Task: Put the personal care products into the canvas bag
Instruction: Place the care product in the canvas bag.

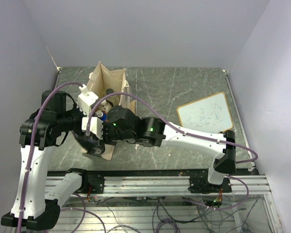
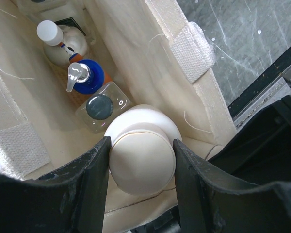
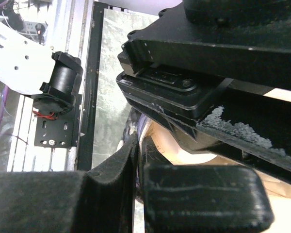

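On the left of the table (image 1: 174, 87), we've got the left gripper (image 2: 140, 145) hanging over the mouth of the canvas bag (image 1: 111, 80), jaws clamped on either side of the cream wide-lidded jar (image 2: 143, 167). The jar is in the air above the bag's floor, not down yet. Below it, packed along the bottom, we see the silver bottle (image 2: 56, 36) with its white cap, the blue-and-orange bottle (image 2: 86, 81) and a clear bottle (image 2: 102, 108) with a dark cap, all lying close together. To do this well, we'd lower the jar straight into the bare cloth nearest the fingers, clear of that clear bottle, and part the jaws only once it's low, so it doesn't tumble onto the others. Moving right, the right gripper (image 3: 138, 160) sits at the bag's near edge, jaws closed to a sliver on what looks like the cloth rim; we judge it's holding the mouth open and should stay steady. Far right, the whiteboard (image 1: 205, 112) lies well apart.
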Available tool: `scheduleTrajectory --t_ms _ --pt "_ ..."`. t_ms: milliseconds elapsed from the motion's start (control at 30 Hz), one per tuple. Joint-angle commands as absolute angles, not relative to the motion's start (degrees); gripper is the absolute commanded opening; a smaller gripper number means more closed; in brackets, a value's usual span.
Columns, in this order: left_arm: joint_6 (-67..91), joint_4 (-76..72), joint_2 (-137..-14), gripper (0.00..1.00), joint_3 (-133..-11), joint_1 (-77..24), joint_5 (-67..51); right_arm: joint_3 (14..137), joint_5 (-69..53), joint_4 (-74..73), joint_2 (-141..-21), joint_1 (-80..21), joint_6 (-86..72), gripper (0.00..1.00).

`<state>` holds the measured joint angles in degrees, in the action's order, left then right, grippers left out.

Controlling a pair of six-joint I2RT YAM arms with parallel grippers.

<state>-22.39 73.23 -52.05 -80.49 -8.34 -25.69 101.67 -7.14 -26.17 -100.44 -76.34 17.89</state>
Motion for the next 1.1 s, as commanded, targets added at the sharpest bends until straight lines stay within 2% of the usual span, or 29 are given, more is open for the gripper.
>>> scheduleTrajectory --t_ms 0,1067 --pt "-22.5 72.8 -52.4 0.07 -82.9 -7.6 -27.2 102.9 -9.4 -24.5 -98.7 -76.6 21.0 0.0" --pt "-27.2 72.0 -60.4 0.07 -77.4 -7.6 -22.0 109.8 -6.8 -25.4 -100.1 -76.6 26.7 0.0"
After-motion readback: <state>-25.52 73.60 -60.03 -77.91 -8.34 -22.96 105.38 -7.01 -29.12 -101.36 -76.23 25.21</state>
